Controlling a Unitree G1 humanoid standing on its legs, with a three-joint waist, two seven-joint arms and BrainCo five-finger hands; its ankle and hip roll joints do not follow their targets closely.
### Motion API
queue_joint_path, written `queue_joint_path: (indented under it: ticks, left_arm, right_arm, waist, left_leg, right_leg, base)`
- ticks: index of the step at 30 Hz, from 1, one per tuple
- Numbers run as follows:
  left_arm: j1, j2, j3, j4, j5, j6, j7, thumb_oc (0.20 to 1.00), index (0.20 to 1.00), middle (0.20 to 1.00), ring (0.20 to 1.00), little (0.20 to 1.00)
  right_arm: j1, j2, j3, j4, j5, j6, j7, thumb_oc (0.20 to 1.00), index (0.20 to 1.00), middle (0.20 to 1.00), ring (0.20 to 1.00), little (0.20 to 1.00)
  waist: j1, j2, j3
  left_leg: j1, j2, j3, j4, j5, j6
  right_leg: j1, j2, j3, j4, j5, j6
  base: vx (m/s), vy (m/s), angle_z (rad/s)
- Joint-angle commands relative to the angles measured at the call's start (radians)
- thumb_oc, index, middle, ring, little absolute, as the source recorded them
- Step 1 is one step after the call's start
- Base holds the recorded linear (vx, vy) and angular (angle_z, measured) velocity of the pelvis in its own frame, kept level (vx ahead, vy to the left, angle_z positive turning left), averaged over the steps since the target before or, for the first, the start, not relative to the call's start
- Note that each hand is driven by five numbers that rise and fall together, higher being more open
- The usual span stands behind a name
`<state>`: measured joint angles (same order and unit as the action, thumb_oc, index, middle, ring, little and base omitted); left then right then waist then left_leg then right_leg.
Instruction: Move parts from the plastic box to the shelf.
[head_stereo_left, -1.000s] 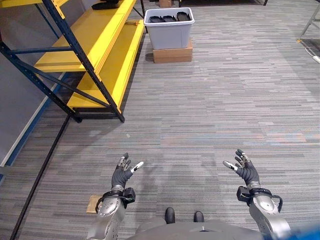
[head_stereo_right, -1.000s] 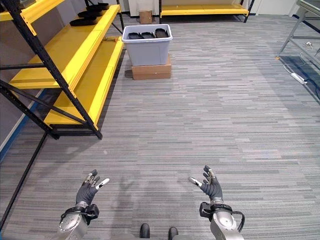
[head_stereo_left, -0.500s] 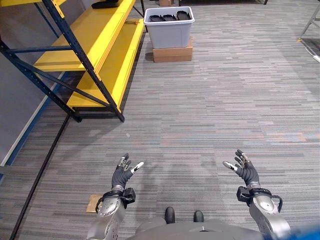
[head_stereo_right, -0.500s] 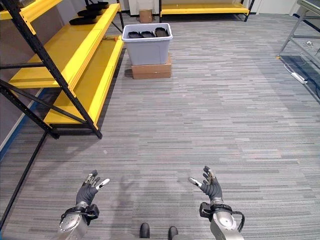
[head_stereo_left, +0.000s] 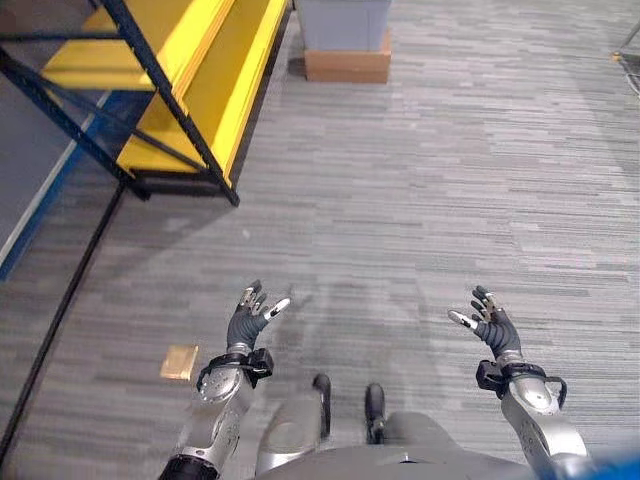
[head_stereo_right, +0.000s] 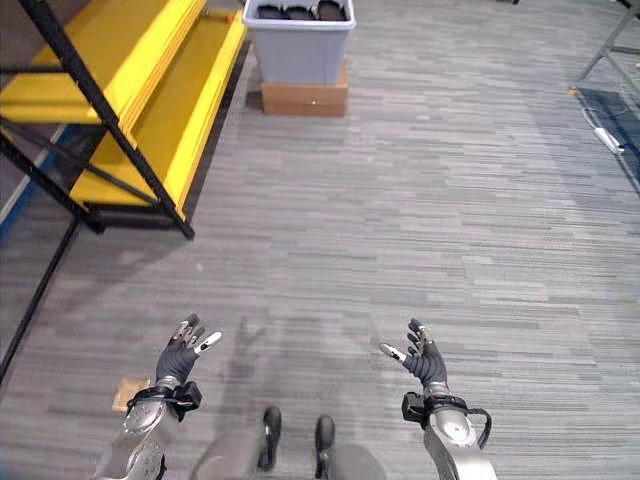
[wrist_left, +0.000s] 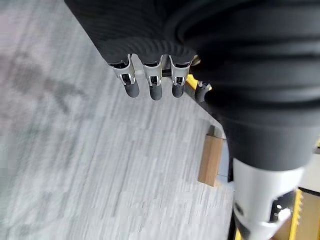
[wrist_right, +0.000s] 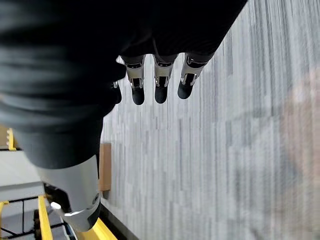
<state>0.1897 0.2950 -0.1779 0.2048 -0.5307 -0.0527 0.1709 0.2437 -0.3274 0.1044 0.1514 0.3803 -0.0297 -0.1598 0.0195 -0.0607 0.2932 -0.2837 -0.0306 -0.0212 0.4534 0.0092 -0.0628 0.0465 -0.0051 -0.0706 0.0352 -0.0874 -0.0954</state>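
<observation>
A grey plastic box (head_stereo_right: 299, 42) holding black parts (head_stereo_right: 298, 12) stands on a brown cardboard carton (head_stereo_right: 304, 98) far ahead on the carpet. The yellow shelf (head_stereo_right: 150, 105) with dark blue posts runs along the left. My left hand (head_stereo_right: 180, 353) is held low at the lower left, fingers spread and empty. My right hand (head_stereo_right: 423, 358) is at the lower right, also open with nothing in it. Both hands are far from the box and the shelf. In the wrist views the fingers (wrist_left: 152, 85) and fingers (wrist_right: 160, 79) are straight over bare carpet.
Grey striped carpet lies between me and the box. A small brown cardboard piece (head_stereo_left: 180, 361) lies on the floor by my left arm. A metal frame leg (head_stereo_right: 612, 45) and a white power strip (head_stereo_right: 603, 139) are at the far right.
The whole picture has shifted: the box and shelf sit higher and nearer the top edge, so the camera has tilted down or moved forward. Both hands stay open in the same pose.
</observation>
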Motion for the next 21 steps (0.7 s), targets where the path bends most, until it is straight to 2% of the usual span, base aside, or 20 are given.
queue_joint_path:
  ticks: [1, 2, 3, 5, 6, 7, 8, 9, 11, 12, 13, 14, 15, 16, 17, 18, 19, 20, 21]
  left_arm:
    - [-0.007, 0.011, 0.001, -0.049, -0.005, -0.044, -0.004, 1.0, 1.0, 1.0, 1.0, 1.0]
    - [-0.006, 0.011, 0.001, -0.049, -0.005, -0.044, -0.004, 1.0, 1.0, 1.0, 1.0, 1.0]
    - [-0.011, 0.009, 0.001, -0.038, 0.004, -0.042, 0.0, 1.0, 1.0, 1.0, 1.0, 1.0]
    - [-0.009, -0.002, 0.01, -0.027, 0.01, -0.045, 0.014, 1.0, 1.0, 1.0, 1.0, 1.0]
    - [0.0, -0.012, 0.02, -0.031, 0.002, -0.048, 0.019, 1.0, 1.0, 1.0, 1.0, 1.0]
    - [0.011, -0.014, 0.026, -0.037, -0.002, -0.05, 0.017, 1.0, 1.0, 1.0, 1.0, 1.0]
    - [0.018, -0.016, 0.03, -0.041, -0.002, -0.047, 0.022, 1.0, 1.0, 1.0, 1.0, 1.0]
    - [0.013, -0.006, 0.034, -0.04, -0.028, -0.056, 0.04, 1.0, 1.0, 1.0, 1.0, 1.0]
    - [0.013, 0.011, 0.041, -0.054, -0.025, -0.063, 0.045, 1.0, 1.0, 1.0, 1.0, 1.0]
    - [0.013, 0.011, 0.041, -0.054, -0.025, -0.062, 0.045, 1.0, 1.0, 1.0, 1.0, 1.0]
    - [0.015, 0.026, 0.048, -0.057, -0.037, -0.07, 0.053, 1.0, 1.0, 1.0, 1.0, 1.0]
    - [0.014, 0.026, 0.048, -0.057, -0.037, -0.07, 0.053, 1.0, 1.0, 1.0, 1.0, 1.0]
    - [0.01, 0.037, 0.045, -0.051, -0.051, -0.065, 0.063, 1.0, 1.0, 1.0, 1.0, 1.0]
    - [0.01, 0.037, 0.045, -0.051, -0.051, -0.065, 0.063, 1.0, 1.0, 1.0, 1.0, 1.0]
    - [0.019, 0.055, 0.052, -0.055, -0.044, -0.058, 0.064, 1.0, 1.0, 1.0, 1.0, 1.0]
    - [0.023, 0.063, 0.053, -0.059, -0.035, -0.055, 0.059, 1.0, 1.0, 1.0, 1.0, 1.0]
    - [0.026, 0.079, 0.055, -0.068, -0.023, -0.049, 0.057, 1.0, 1.0, 1.0, 1.0, 1.0]
    - [0.03, 0.088, 0.057, -0.074, -0.012, -0.044, 0.055, 1.0, 1.0, 1.0, 1.0, 1.0]
    - [0.03, 0.087, 0.056, -0.074, -0.012, -0.044, 0.055, 1.0, 1.0, 1.0, 1.0, 1.0]
  right_arm:
    - [0.023, -0.042, -0.033, -0.085, 0.033, -0.057, -0.011, 1.0, 1.0, 1.0, 1.0, 1.0]
    - [0.023, -0.042, -0.033, -0.085, 0.033, -0.057, -0.011, 1.0, 1.0, 1.0, 1.0, 1.0]
    - [0.023, -0.04, -0.035, -0.086, 0.028, -0.058, -0.019, 1.0, 1.0, 1.0, 1.0, 1.0]
    - [0.022, -0.035, -0.027, -0.069, 0.009, -0.059, -0.031, 1.0, 1.0, 1.0, 1.0, 1.0]
    - [0.017, -0.038, -0.022, -0.067, -0.007, -0.054, -0.033, 1.0, 1.0, 1.0, 1.0, 1.0]
    - [0.022, -0.032, -0.018, -0.074, -0.008, -0.047, -0.024, 1.0, 1.0, 1.0, 1.0, 1.0]
    - [0.026, -0.025, -0.01, -0.073, -0.013, -0.048, -0.018, 1.0, 1.0, 1.0, 1.0, 1.0]
    - [0.018, -0.008, 0.008, -0.068, 0.005, -0.038, -0.012, 1.0, 1.0, 1.0, 1.0, 1.0]
    - [0.013, -0.001, 0.015, -0.09, 0.01, -0.04, 0.002, 1.0, 1.0, 1.0, 1.0, 1.0]
    - [0.013, -0.001, 0.015, -0.09, 0.01, -0.04, 0.002, 1.0, 1.0, 1.0, 1.0, 1.0]
    - [-0.01, 0.002, 0.038, -0.086, 0.007, -0.04, 0.009, 1.0, 1.0, 1.0, 1.0, 1.0]
    - [-0.01, 0.001, 0.038, -0.085, 0.007, -0.04, 0.009, 1.0, 1.0, 1.0, 1.0, 1.0]
    - [-0.024, 0.004, 0.053, -0.081, 0.01, -0.037, 0.005, 1.0, 1.0, 1.0, 1.0, 1.0]
    - [-0.025, 0.004, 0.053, -0.08, 0.01, -0.037, 0.005, 1.0, 1.0, 1.0, 1.0, 1.0]
    - [-0.016, 0.012, 0.054, -0.099, 0.02, -0.041, 0.019, 1.0, 1.0, 1.0, 1.0, 1.0]
    - [-0.012, 0.013, 0.059, -0.1, 0.02, -0.037, 0.022, 1.0, 1.0, 1.0, 1.0, 1.0]
    - [-0.012, 0.011, 0.071, -0.105, 0.015, -0.034, 0.027, 1.0, 1.0, 1.0, 1.0, 1.0]
    - [-0.009, 0.006, 0.075, -0.108, 0.009, -0.034, 0.033, 1.0, 1.0, 1.0, 1.0, 1.0]
    - [-0.009, 0.006, 0.075, -0.108, 0.009, -0.034, 0.033, 1.0, 1.0, 1.0, 1.0, 1.0]
  waist:
    - [-0.021, 0.037, -0.042]
    - [-0.02, 0.035, -0.041]
    - [-0.014, 0.043, -0.044]
    - [-0.005, 0.067, -0.062]
    - [0.007, 0.081, -0.086]
    - [0.009, 0.078, -0.098]
    - [0.02, 0.084, -0.113]
    - [0.035, 0.061, -0.135]
    - [0.042, 0.04, -0.138]
    - [0.042, 0.039, -0.14]
    - [0.054, 0.013, -0.14]
    - [0.055, 0.015, -0.143]
    - [0.063, 0.002, -0.146]
    - [0.064, 0.004, -0.149]
    - [0.061, -0.004, -0.149]
    - [0.059, 0.003, -0.152]
    - [0.044, 0.025, -0.132]
    - [0.032, 0.043, -0.115]
    - [0.033, 0.045, -0.116]
  left_leg:
    - [-0.007, 0.145, 0.029, -0.264, 0.191, -0.032]
    - [-0.001, 0.143, 0.032, -0.271, 0.194, -0.032]
    - [-0.008, 0.161, 0.055, -0.359, 0.226, -0.036]
    - [-0.019, 0.178, 0.082, -0.541, 0.254, -0.048]
    - [-0.029, 0.189, 0.087, -0.541, 0.271, -0.064]
    - [-0.012, 0.187, 0.091, -0.541, 0.253, -0.05]
    - [-0.004, 0.193, 0.065, -0.541, 0.295, -0.059]
    - [0.006, 0.183, 0.083, -0.506, 0.29, -0.05]
    - [-0.038, 0.158, 0.089, -0.414, 0.245, -0.028]
    - [-0.041, 0.157, 0.09, -0.41, 0.242, -0.027]
    - [-0.086, 0.129, 0.092, -0.332, 0.186, 0.003]
    - [-0.089, 0.132, 0.092, -0.332, 0.187, 0.003]
    - [-0.098, 0.102, 0.093, -0.315, 0.149, 0.025]
    - [-0.101, 0.104, 0.093, -0.315, 0.151, 0.025]
    - [-0.088, 0.068, 0.091, -0.322, 0.12, 0.047]
    - [-0.073, 0.057, 0.087, -0.336, 0.107, 0.06]
    - [-0.015, 0.039, 0.078, -0.373, 0.09, 0.087]
    - [0.026, 0.031, 0.075, -0.395, 0.081, 0.1]
    - [0.024, 0.033, 0.075, -0.396, 0.082, 0.099]
  right_leg:
    - [0.024, -0.026, -0.008, 0.006, 0.036, 0.135]
    - [0.025, -0.028, -0.007, 0.008, 0.034, 0.135]
    - [0.034, -0.022, -0.004, 0.013, 0.018, 0.139]
    - [0.071, -0.005, 0.017, 0.016, -0.024, 0.155]
    - [0.12, -0.008, 0.042, 0.004, -0.048, 0.163]
    - [0.138, -0.02, 0.053, -0.003, -0.056, 0.17]
    - [0.164, -0.022, 0.074, -0.013, -0.065, 0.172]
    - [0.193, -0.076, 0.09, -0.028, -0.064, 0.195]
    - [0.183, -0.113, 0.089, -0.015, -0.047, 0.215]
    - [0.181, -0.114, 0.089, -0.014, -0.048, 0.216]
    - [0.148, -0.153, 0.091, 0.018, 0.002, 0.239]
    - [0.144, -0.15, 0.093, 0.018, 0.004, 0.239]
    - [0.122, -0.171, 0.094, 0.063, 0.068, 0.257]
    - [0.119, -0.168, 0.095, 0.063, 0.069, 0.257]
    - [0.088, -0.172, 0.103, 0.154, 0.18, 0.274]
    - [0.05, -0.174, 0.1, 0.223, 0.234, 0.273]
    - [-0.036, -0.178, 0.089, 0.395, 0.333, 0.257]
    - [-0.068, -0.182, 0.071, 0.466, 0.346, 0.243]
    - [-0.07, -0.179, 0.071, 0.464, 0.348, 0.243]
  base:
    - [0.16, 0.015, 0.26]
    - [0.17, 0.037, 0.16]
    - [0.19, 0.057, 0.07]
    - [0.47, 0.184, 0.01]
    - [0.58, 0.26, -0.11]
    - [0.55, 0.271, -0.29]
    - [0.67, 0.377, -0.95]
    - [0.64, 0.383, -1.14]
    - [0.37, 0.258, -0.9]
    - [0.21, 0.19, -0.27]
    - [0.12, 0.111, 0.04]
    - [0.31, 0.255, 0.13]
    - [0.18, 0.145, 0.02]
    - [0.38, 0.299, 0.04]
    - [0.26, 0.222, 0.24]
    - [0.41, 0.409, 0.42]
    - [0.29, 0.362, 0.4]
    - [0.22, 0.293, 0.2]
    - [0.17, 0.196, 0.12]
